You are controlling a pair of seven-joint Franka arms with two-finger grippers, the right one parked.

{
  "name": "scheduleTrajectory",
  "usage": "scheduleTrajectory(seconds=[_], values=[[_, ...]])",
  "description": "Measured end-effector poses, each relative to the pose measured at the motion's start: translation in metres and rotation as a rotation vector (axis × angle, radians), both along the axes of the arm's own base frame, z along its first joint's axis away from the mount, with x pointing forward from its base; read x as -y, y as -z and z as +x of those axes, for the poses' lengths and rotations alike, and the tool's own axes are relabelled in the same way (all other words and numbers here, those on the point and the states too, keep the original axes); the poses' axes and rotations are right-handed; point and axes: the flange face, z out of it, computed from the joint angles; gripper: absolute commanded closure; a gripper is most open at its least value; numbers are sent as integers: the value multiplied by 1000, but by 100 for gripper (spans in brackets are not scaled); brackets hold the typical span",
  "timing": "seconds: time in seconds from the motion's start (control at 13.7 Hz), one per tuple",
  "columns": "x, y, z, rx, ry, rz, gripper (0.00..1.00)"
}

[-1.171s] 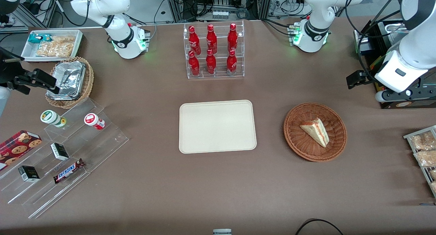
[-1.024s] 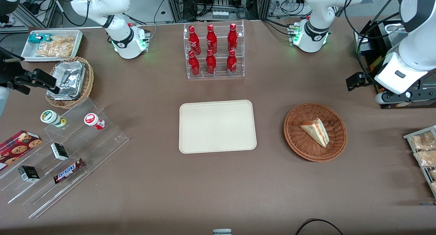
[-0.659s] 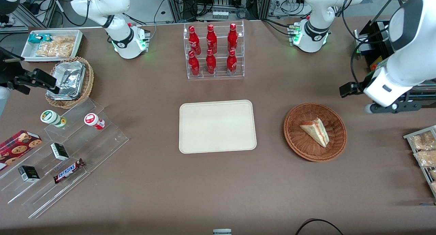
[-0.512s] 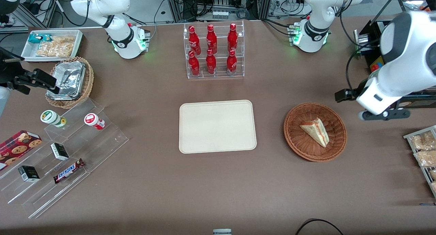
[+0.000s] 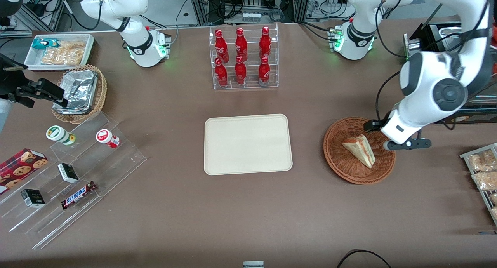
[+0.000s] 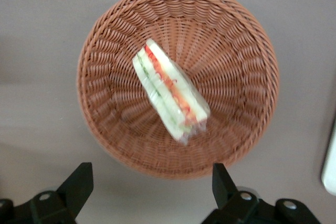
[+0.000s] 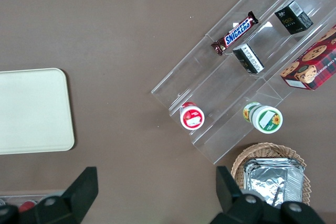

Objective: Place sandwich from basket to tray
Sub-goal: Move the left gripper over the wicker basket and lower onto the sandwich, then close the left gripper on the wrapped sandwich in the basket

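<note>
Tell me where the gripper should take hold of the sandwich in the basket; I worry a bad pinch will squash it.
Judging by its pose, come straight down on the sandwich and close on its two flat bread faces, near the thicker middle rather than the thin tip. It lies on edge in the basket, filling stripe upward. The open gripper hangs above the basket's rim, so it would probably need turning to straddle the wedge.

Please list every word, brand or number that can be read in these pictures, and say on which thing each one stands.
"SNICKERS": on the candy bar on the clear stepped rack.
Red bottles: white script, too small to read.
Cookie box, dark small boxes, two cups: print unreadable.
Sandwich, basket, tray, gripper: no text.
</note>
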Motion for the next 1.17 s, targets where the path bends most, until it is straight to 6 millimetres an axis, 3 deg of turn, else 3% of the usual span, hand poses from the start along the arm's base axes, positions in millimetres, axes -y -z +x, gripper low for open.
scheduleTrajectory(seconds=[0.15, 0.29, 0.66, 1.17], values=[[-1, 33, -13, 48, -63, -5, 0], [-1, 47, -20, 49, -173, 2, 0], [8, 59, -14, 66, -561, 27, 0], [15, 62, 2, 53, -677, -12, 0]])
